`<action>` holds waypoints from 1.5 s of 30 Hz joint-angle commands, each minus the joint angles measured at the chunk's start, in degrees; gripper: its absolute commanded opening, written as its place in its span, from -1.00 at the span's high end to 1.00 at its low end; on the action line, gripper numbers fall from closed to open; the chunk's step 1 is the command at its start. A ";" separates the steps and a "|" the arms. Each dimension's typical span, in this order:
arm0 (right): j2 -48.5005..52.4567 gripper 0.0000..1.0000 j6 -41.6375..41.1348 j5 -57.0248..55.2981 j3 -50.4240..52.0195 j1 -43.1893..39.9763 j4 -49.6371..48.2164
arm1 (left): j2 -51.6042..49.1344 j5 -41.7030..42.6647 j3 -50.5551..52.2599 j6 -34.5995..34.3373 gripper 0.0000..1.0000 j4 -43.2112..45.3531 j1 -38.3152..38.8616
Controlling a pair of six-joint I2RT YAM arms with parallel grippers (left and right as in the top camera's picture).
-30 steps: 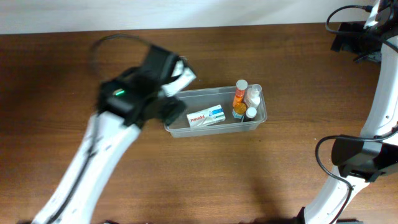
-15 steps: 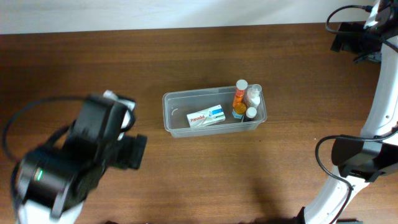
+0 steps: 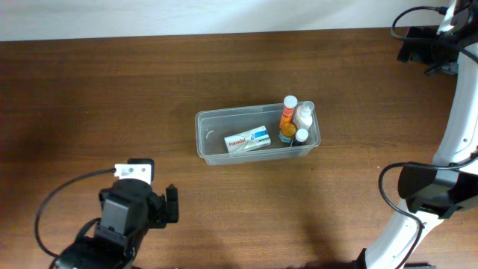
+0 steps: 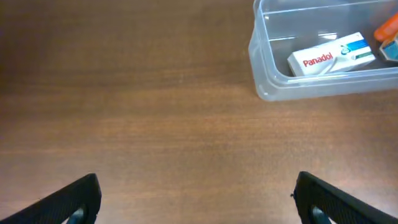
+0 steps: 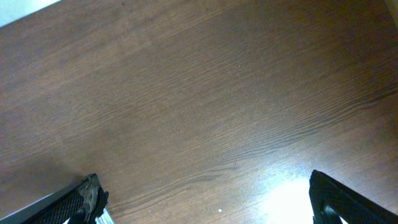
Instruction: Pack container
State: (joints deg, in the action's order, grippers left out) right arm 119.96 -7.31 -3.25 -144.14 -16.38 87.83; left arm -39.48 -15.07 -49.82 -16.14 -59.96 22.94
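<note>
The container (image 3: 211, 119), a clear rectangular tub, stands at mid-table. A white Panadol box (image 3: 248, 140) lies inside it, and several small bottles (image 3: 293, 118) stand at its right end, one of them orange. In the left wrist view the container (image 4: 266, 68) and the box (image 4: 330, 56) show at the upper right. My left gripper (image 4: 198, 200) is open over bare wood well short of the tub, with nothing between its fingers. My right gripper (image 5: 206, 198) is also open and empty, above bare table only.
The left arm (image 3: 125, 218) fills the front left corner of the overhead view. The right arm (image 3: 457, 127) runs along the right edge, with cables at the back right. Dark wooden tabletop (image 3: 89, 97) surrounds the tub.
The left arm has swung away from the container's left end, down to the front left corner. The right arm and the tub's contents have not moved.
</note>
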 commanded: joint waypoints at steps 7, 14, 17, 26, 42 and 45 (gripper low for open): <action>-1.31 -0.97 -0.24 -0.46 -1.01 -0.15 -0.17 | -0.07 -4.94 3.63 -2.23 -0.99 -0.52 -0.24; -1.31 -0.97 -0.24 -0.46 -1.01 -0.15 -0.17 | -0.09 -12.90 7.98 -2.27 -0.99 0.09 -0.24; -1.31 -0.97 -0.24 -0.46 -1.01 -0.15 -0.17 | -0.09 -13.11 10.84 -2.27 -0.99 2.36 -0.24; -1.31 -0.97 -0.22 -0.46 -1.01 -0.15 -0.17 | 2.75 -14.71 24.00 -0.74 -0.99 20.48 -2.27; -1.31 -0.97 -0.22 -0.46 -1.01 -0.15 -0.17 | 21.11 12.33 37.09 14.36 -0.99 34.97 -25.00; -1.31 -0.97 -0.24 -0.46 -1.01 -0.15 -0.17 | 24.22 12.50 39.56 14.51 -0.99 38.91 -24.98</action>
State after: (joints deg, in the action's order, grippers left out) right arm 119.96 -7.35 -3.22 -144.14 -16.38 87.83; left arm -17.82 -6.17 -12.75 -4.69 -22.94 -1.69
